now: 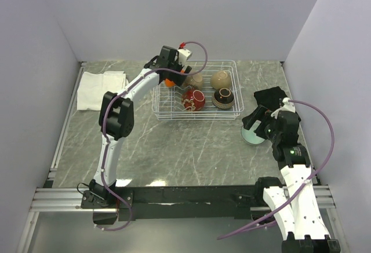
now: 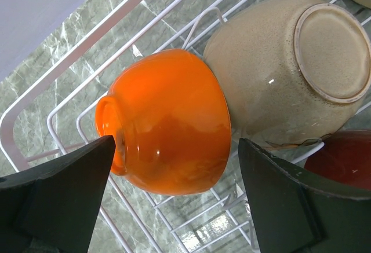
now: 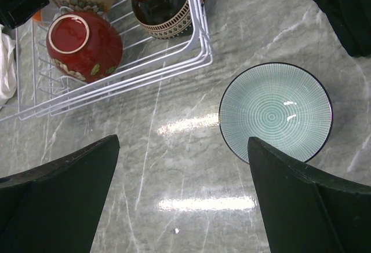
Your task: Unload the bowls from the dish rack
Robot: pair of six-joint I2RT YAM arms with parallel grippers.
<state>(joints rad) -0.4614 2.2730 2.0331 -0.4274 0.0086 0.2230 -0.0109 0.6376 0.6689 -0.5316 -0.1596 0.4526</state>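
Your left gripper (image 2: 175,149) is spread wide, grasping nothing. The orange bowl (image 2: 168,120) lies on its side between its fingers, foot ring toward one finger, in the far-left corner of the dish rack (image 1: 168,105). Your right gripper (image 3: 182,143), open too, is well apart.

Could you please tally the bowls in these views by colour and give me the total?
Orange bowl: 1
Tan bowls: 2
Dark red patterned bowl: 1
Black-brown bowl: 1
Pale green bowl: 1 (on the table, outside the dish rack)
Total: 6
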